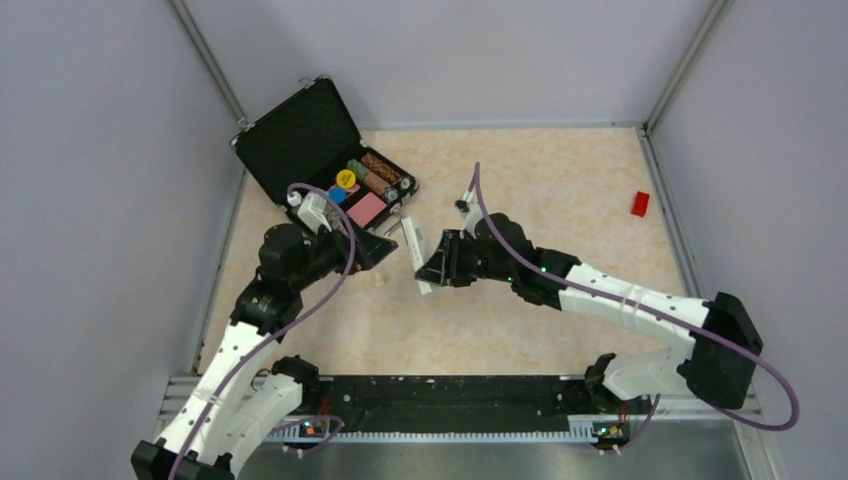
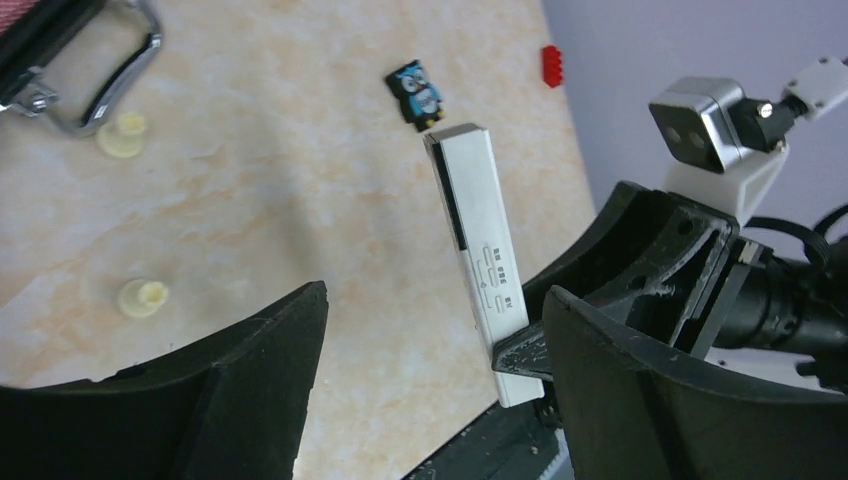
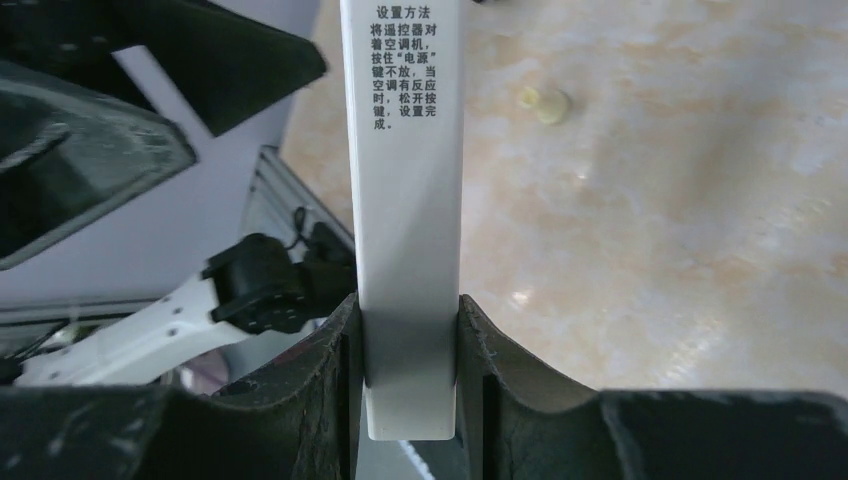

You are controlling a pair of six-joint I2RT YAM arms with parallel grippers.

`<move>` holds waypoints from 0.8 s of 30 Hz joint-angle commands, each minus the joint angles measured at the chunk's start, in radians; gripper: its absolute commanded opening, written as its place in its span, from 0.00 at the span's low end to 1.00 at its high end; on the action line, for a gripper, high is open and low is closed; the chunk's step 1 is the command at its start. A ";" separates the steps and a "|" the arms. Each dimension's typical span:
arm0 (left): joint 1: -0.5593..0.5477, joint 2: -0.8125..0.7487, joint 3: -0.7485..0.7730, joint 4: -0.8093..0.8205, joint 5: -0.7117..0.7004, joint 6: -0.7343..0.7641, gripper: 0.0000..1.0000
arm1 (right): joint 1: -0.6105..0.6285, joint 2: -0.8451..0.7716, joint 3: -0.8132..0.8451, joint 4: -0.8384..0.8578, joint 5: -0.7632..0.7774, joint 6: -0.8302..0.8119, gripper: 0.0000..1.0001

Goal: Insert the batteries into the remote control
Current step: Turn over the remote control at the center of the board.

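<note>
The slim white rectangular remote control (image 3: 410, 200) is off the table near the middle of the workspace. It slants, with its near end pinched between the fingers of the right gripper (image 3: 410, 330), which press on its two long edges. Its printed face is turned toward that wrist.

Just to its left, the left gripper (image 1: 385, 250) has its black fingers (image 2: 270, 350) spread wide with nothing between them. One of them comes close to the right gripper's finger beside the remote's near end.

Past the remote's far tip, a small blue-and-black owl-shaped gadget (image 2: 415, 93) lies on the beige marbled tabletop (image 1: 560, 180). Two pale yellow plastic pegs (image 2: 145, 297) sit on the left side, one near the metal handle of the open black hard case (image 1: 300, 130). The case stands at the far left corner, its tray crowded with coloured pieces.

A broad stretch of tabletop runs right from the remote to a small red block (image 1: 640, 203), which lies near the right-hand metal edge rail.
</note>
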 commanded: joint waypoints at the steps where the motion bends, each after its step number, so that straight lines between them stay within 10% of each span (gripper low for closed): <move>1: 0.004 -0.008 0.078 0.138 0.181 -0.047 0.84 | -0.008 -0.109 0.001 0.189 -0.138 0.084 0.27; 13: 0.003 0.045 0.047 0.729 0.384 -0.492 0.82 | -0.011 -0.207 -0.051 0.408 -0.217 0.257 0.28; 24: -0.004 0.053 0.041 0.679 0.368 -0.483 0.77 | -0.010 -0.206 -0.075 0.505 -0.222 0.300 0.27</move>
